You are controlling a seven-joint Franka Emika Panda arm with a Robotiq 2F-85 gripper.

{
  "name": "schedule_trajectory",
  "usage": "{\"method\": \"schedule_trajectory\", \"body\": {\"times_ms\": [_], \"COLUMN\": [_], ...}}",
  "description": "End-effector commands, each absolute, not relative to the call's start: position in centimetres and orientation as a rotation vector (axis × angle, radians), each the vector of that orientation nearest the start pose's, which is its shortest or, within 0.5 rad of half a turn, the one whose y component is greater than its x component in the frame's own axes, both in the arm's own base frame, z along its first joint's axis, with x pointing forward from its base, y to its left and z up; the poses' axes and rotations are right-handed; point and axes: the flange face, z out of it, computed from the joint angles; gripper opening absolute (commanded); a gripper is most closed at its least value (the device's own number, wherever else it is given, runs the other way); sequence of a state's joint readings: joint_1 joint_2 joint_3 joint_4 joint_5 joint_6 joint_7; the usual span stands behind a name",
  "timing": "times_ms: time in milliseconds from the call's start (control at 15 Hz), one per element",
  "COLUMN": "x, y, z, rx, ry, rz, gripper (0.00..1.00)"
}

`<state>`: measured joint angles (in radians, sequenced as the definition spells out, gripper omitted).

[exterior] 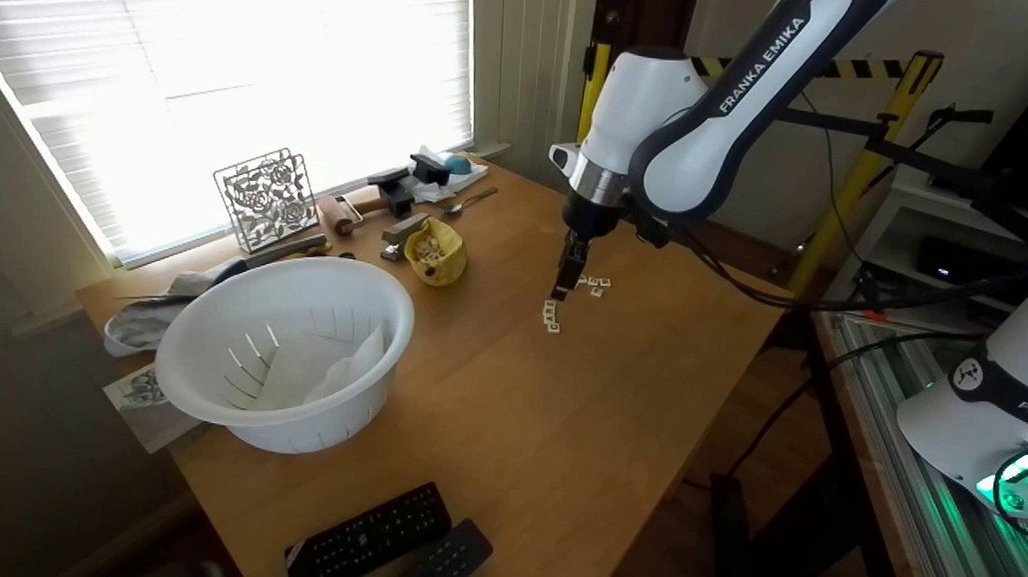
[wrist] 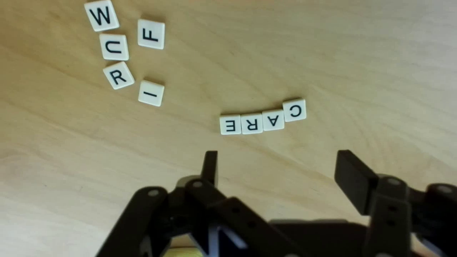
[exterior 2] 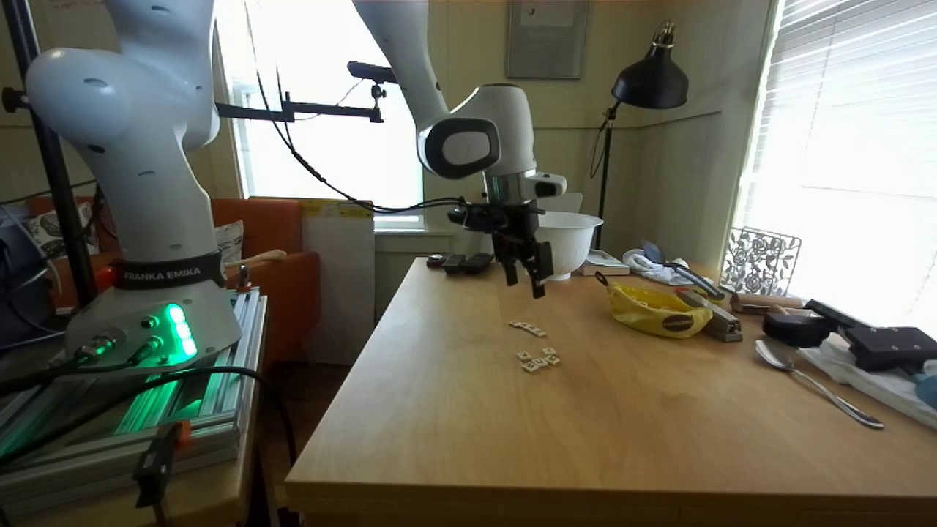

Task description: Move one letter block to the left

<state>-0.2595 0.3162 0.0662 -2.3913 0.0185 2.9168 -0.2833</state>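
The letter blocks are cream-white tiles lying flat on the wooden table. In the wrist view a touching row reads C (wrist: pixel 295 110), A (wrist: pixel 273 120), R (wrist: pixel 252 124) and E (wrist: pixel 230 124), with C slightly offset. A looser group holds W (wrist: pixel 101 15), U (wrist: pixel 114 47), a further R (wrist: pixel 119 75), F (wrist: pixel 151 34) and I (wrist: pixel 151 93). The row shows in both exterior views (exterior: pixel 551 316) (exterior 2: pixel 527 329). My gripper (wrist: pixel 277 164) is open and empty, fingers wide apart. It hangs above the table near the row, apart from the tiles, in both exterior views (exterior: pixel 561 290) (exterior 2: pixel 525 285).
A yellow pouch (exterior: pixel 437 255) with pale pieces inside stands near the window side. A large white bowl (exterior: pixel 278 417), remotes (exterior: pixel 373 534), a metal spoon (exterior 2: pixel 816 384), a grey stapler-like object (exterior 2: pixel 714 315) and a metal rose-pattern holder (exterior: pixel 266 200) also stand or lie on the table.
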Motion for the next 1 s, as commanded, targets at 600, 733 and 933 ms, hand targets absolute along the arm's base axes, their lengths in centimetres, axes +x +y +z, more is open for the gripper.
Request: {"method": "schedule_trajectory", "body": {"times_ms": [600,733,933], "x": [48.5,48.3,48.2], "y": [-9.2,-9.1,-9.0], "z": [25.0,25.6,26.4], "rx": [-3.177,-3.178,-3.179], "ry": [-0.132,-0.134,-0.139], "rz": [-0.327,-0.326,-0.322], "gripper": [1.0,1.0,1.0]}}
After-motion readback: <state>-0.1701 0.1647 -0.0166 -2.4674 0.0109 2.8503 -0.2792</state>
